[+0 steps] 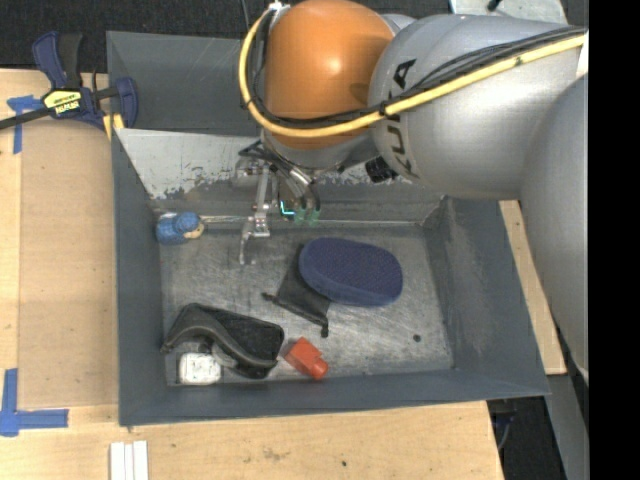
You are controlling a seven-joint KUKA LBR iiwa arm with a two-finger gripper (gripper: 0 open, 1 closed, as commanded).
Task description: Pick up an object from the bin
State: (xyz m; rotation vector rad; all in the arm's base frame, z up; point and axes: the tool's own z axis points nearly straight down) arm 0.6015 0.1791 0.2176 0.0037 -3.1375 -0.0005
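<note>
Gripper (280, 216) hangs at about 12 o'clock in the bin (138, 308), close to the far wall and over bare floor. Its fingers look spread apart with nothing between them, so nothing is held. Nearest candidate is the navy oval pad (352, 271), just beside the fingers at roughly 4 o'clock from them. Its long axis runs near 9-to-3, tipped slightly towards 10-to-4. A black flap (303, 298) sticks out from under the pad's 8 o'clock edge. Other option is the small blue piece (178, 228) with a yellowish end, out at 9 o'clock from the fingers, further off than the pad and near the left wall. Remaining things lie well apart from the gripper along the near wall, 6 to 8 o'clock: a black curved piece (225, 333), a white block (198, 369) touching its lower left end, and a red block (307, 359) just beside its right end. My read: no grasp started. The pad is the short move, down and towards 4 o'clock, and closing across its short axis looks easier than along its length.
</note>
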